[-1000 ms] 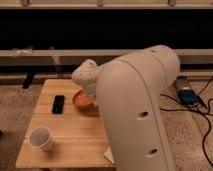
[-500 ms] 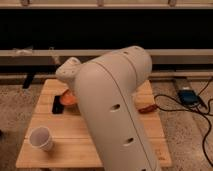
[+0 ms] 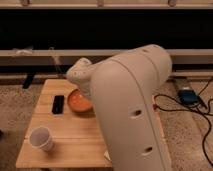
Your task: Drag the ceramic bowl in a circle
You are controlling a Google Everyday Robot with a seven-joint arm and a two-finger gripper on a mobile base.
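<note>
The single camera view looks down past the robot's big white arm (image 3: 132, 112), which fills the middle and right of the scene and hides much of the wooden desk (image 3: 70, 142) behind it. The pincer (image 3: 86, 89) sits at the far end of that arm, below the rounded white wrist, over the far-right rim of the ceramic bowl (image 3: 77, 101). Whether it is released, clenched or gripping the rim cannot be told, since the wrist and arm cover the spot where it hangs over the bowl.

The relation that matters for the coming move is this one: the bowl lies to the left of and just below the pincer as the camera sees it, with most of its body reaching out toward the black phone (image 3: 58, 104). Being round, the bowl has no long axis to line up with, so a circular drag would likely depend only on keeping contact at the rim.

The bowl stands on the far middle part of the desk, just beside the phone and well apart from the white cup (image 3: 41, 138) near the front left corner. It looks shallow, orange and glossy inside, and appears empty.
</note>
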